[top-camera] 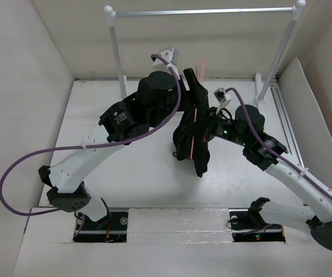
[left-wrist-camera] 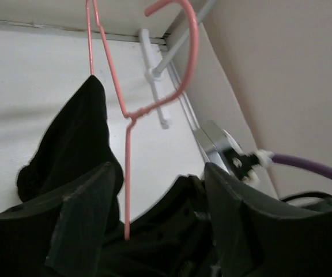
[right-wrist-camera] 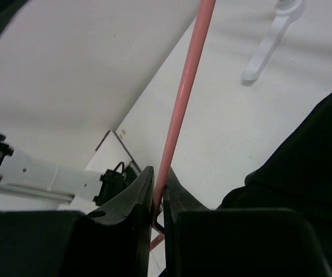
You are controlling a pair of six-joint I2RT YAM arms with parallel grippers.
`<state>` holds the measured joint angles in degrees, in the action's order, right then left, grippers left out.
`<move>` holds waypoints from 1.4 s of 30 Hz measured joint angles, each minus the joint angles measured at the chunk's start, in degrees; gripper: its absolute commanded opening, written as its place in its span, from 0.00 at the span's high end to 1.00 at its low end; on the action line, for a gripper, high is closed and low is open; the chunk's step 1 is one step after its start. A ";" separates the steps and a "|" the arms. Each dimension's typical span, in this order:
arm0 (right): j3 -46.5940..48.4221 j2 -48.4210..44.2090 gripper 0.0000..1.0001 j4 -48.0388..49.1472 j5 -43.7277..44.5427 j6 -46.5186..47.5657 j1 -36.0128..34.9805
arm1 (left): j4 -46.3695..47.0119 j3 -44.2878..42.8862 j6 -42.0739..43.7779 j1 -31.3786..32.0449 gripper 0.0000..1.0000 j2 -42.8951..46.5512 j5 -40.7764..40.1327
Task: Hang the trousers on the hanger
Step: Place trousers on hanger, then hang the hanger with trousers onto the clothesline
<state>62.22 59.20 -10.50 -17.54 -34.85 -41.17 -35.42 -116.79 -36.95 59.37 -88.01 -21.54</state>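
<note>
Right fingers (right-wrist-camera: 136,203) pinched almost closed on the hanger (right-wrist-camera: 180,104) wire, which runs up and away from between the tips. Trousers (right-wrist-camera: 304,173) are just right of them.

Left fingers (left-wrist-camera: 82,216) are spread wide, clamping nothing as far as I can see. The hanger neck passes through the gap, touching neither finger, with the hook above. Trousers are draped on the hanger up-left of the left finger, with more fabric bunched low between the fingers.

Top view: the bundle sits between both sets of fingers, over mid-desk (top-camera: 137,173).
</note>
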 measured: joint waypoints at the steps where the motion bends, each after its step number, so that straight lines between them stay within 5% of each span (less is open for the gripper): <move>1: 0.00 0.48 1.00 0.48 -0.74 -0.42 1.40 | 0.57 -0.13 0.42 0.00 0.35 0.37 0.48; 3: 0.50 1.86 1.00 0.81 -1.99 -1.01 3.78 | 1.42 -0.24 0.85 0.00 0.23 1.16 1.29; 12: 9.46 10.82 1.00 1.20 -10.38 -0.98 18.82 | 5.20 3.08 3.32 0.02 0.03 9.29 2.05; 19: 19.21 20.90 1.00 6.03 -18.58 -1.11 34.53 | 5.92 23.93 1.90 0.02 0.03 25.38 -3.93; 27: 31.01 35.41 1.00 8.00 -24.83 -2.03 44.35 | 3.19 39.19 -3.61 -0.24 0.03 31.28 -5.29; 42: 39.71 42.88 1.00 7.52 -27.32 -2.89 51.56 | 2.62 42.23 -6.91 -0.24 0.04 32.72 -5.49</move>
<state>101.93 102.08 -2.98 -44.86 -37.74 10.39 -32.80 -74.56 -43.86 59.13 -55.29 -27.03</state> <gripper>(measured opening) 0.129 0.966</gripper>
